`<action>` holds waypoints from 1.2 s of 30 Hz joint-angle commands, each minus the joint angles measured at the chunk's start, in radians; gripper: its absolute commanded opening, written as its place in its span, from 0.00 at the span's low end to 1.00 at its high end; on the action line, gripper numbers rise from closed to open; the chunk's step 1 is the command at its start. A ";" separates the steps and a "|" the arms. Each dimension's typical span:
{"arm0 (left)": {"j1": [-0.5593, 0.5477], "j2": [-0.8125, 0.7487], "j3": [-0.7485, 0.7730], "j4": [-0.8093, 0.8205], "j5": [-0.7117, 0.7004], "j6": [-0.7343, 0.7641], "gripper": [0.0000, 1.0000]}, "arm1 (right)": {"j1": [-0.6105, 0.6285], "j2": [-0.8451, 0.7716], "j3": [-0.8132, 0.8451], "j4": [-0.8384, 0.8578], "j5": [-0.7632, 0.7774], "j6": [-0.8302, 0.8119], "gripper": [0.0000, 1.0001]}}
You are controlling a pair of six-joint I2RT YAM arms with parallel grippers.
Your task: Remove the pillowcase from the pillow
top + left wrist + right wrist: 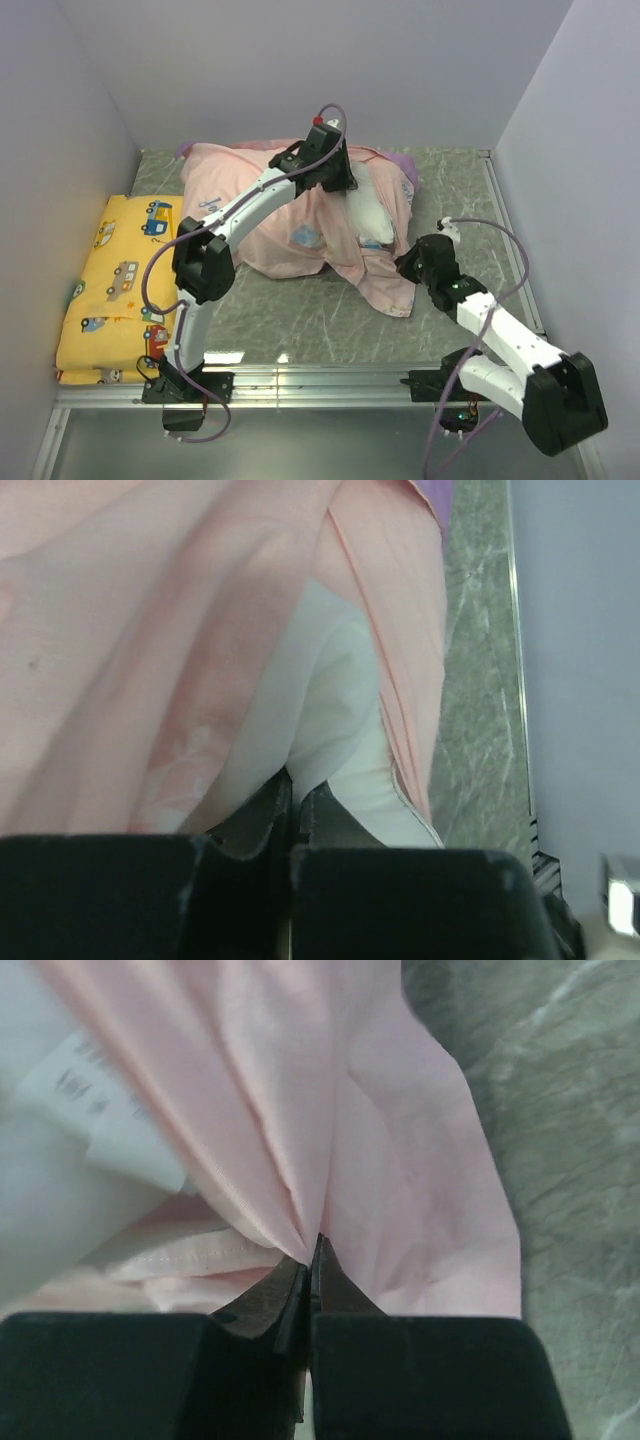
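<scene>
The pillowcase [260, 215] lies paler side out, heaped over the pillow [370, 212] at 12 o'clock on the worktop [300, 320]. The left gripper [295, 785] has its jaws pressed together on white pillow fabric at the case's opening. At the heap's 4 o'clock, the right gripper [312, 1250] is pinched tight on a fold of pillowcase. A yellow cushion [115, 290] sits at 9 o'clock.

No legible text — print on the pillow [40, 1220] tag [100, 1110] blurred

Pink pillowcase [400, 1190] fold tight in right tool [312, 1260]
</scene>
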 commanded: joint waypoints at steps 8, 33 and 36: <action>0.053 -0.364 -0.217 0.154 0.133 -0.007 0.00 | -0.163 0.365 0.151 0.071 -0.194 0.027 0.00; -0.148 -0.624 -1.140 0.597 0.074 -0.159 0.00 | -0.258 0.178 0.480 -0.275 -0.082 -0.179 0.67; -0.148 -0.622 -1.143 0.611 0.077 -0.164 0.00 | -0.217 0.076 0.494 -0.297 -0.091 -0.215 0.68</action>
